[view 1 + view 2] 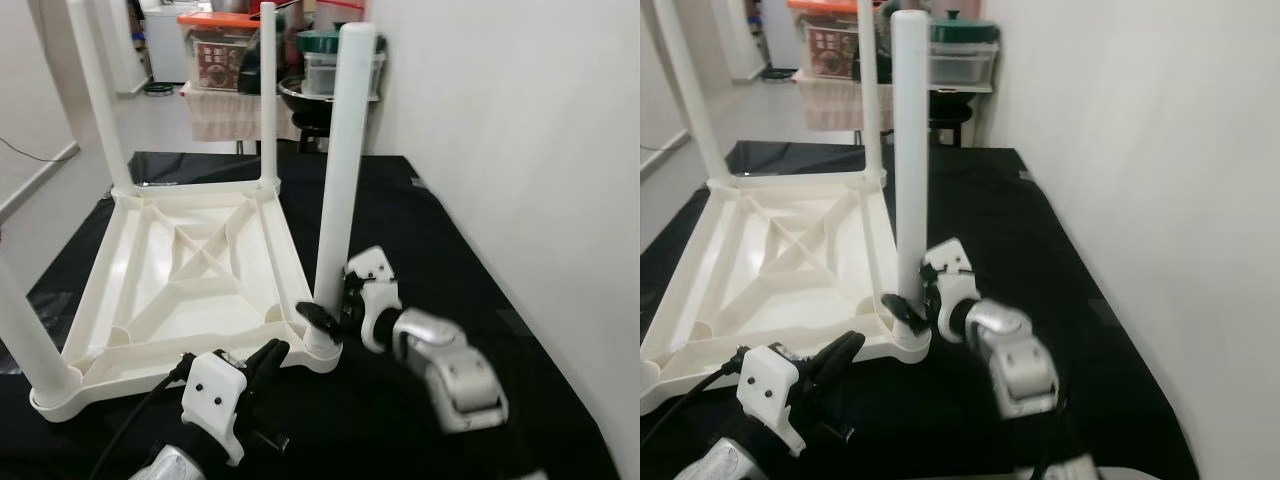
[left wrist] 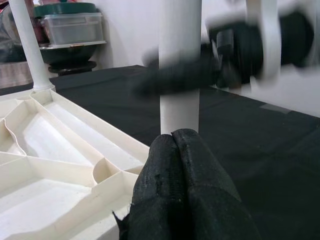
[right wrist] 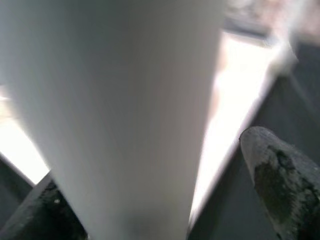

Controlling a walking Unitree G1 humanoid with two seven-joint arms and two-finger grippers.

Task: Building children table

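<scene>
Count: one upturned white tabletop (image 1: pixel 190 270); four white legs (image 1: pixel 342 150) standing in its corners; two grippers (image 1: pixel 262 362).

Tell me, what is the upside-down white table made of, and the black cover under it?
The upside-down white table looks like moulded plastic: smooth, slightly glossy, with stiffening ribs crossing its underside. Its round white leg, between the right gripper's open fingers near the base, has the same smooth sheen. The black cover looks like matte cloth or a mat; it shows no shine, but the weave is too fine to tell.
</scene>
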